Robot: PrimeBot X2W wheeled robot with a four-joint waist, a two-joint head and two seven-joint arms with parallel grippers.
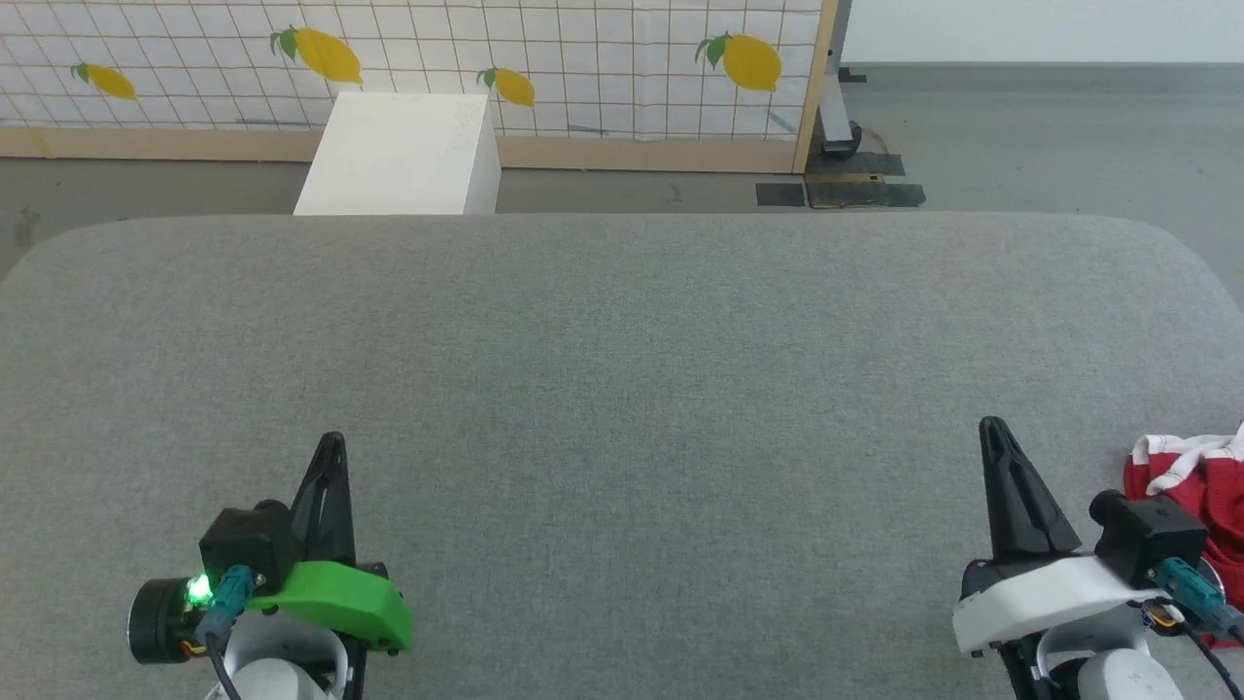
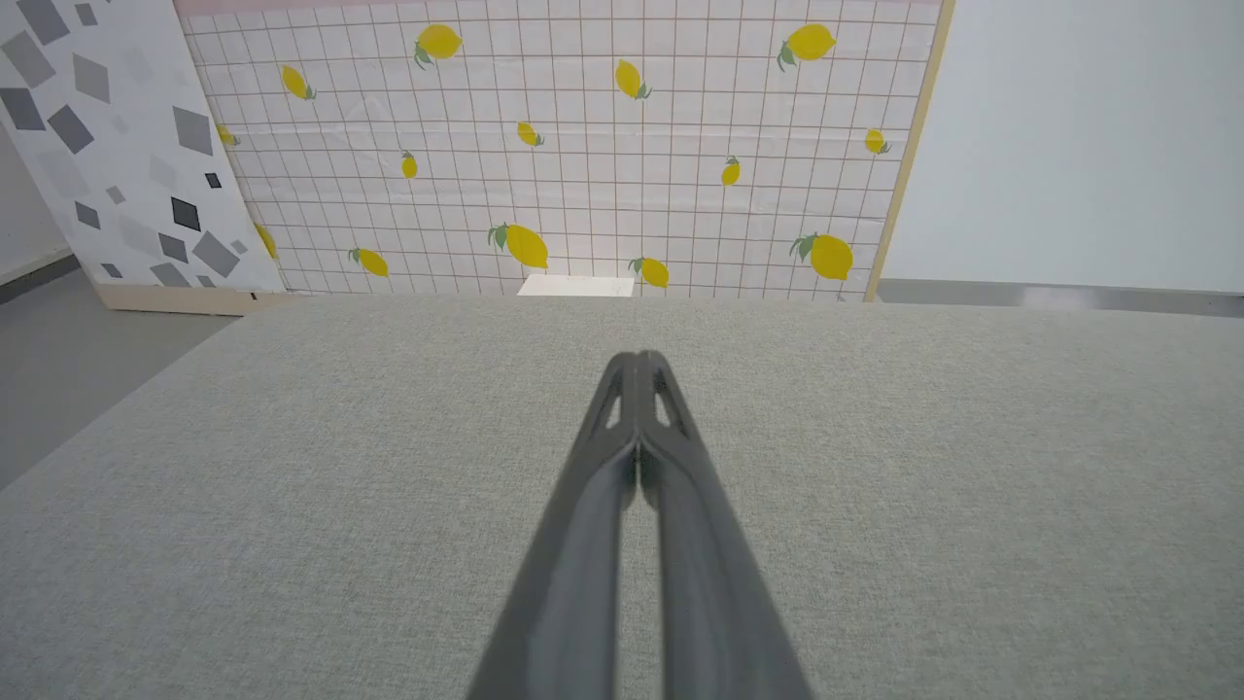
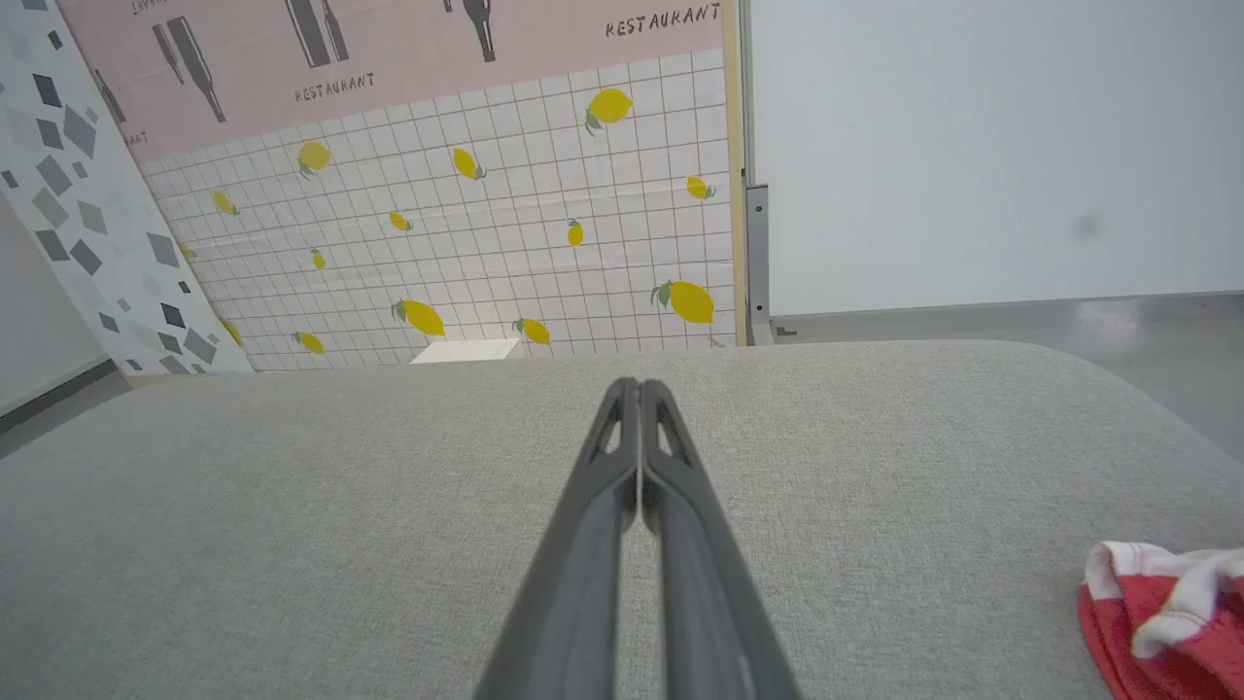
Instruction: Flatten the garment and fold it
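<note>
i've got the garment [image 1: 1191,481] bunched in a red heap with white trim at the near right edge of the grey tabletop [image 1: 622,350], partly cut off by the frame in my head view. it lies just beside my right arm, on the outer side, and the long fingers of the right end effector [image 1: 992,428] are clear of the cloth. from the right wrist the garment [image 3: 1157,617] sits in the lower right corner, crumpled and not yet flattened. the right end effector is clenched, its two dark fingers pressed together tip to tip, pointing across the tabletop. my left end effector [image 1: 331,442] is at the near left, well apart from the garment, and it is clenched the same way. the left wrist view shows its fingers [image 2: 578,544] meeting at the tips over the grey fabric. beyond the far edge a white box [image 1: 403,156] stands on the floor [image 1: 1020,136] against a lemon-print panel [image 1: 603,68].
</note>
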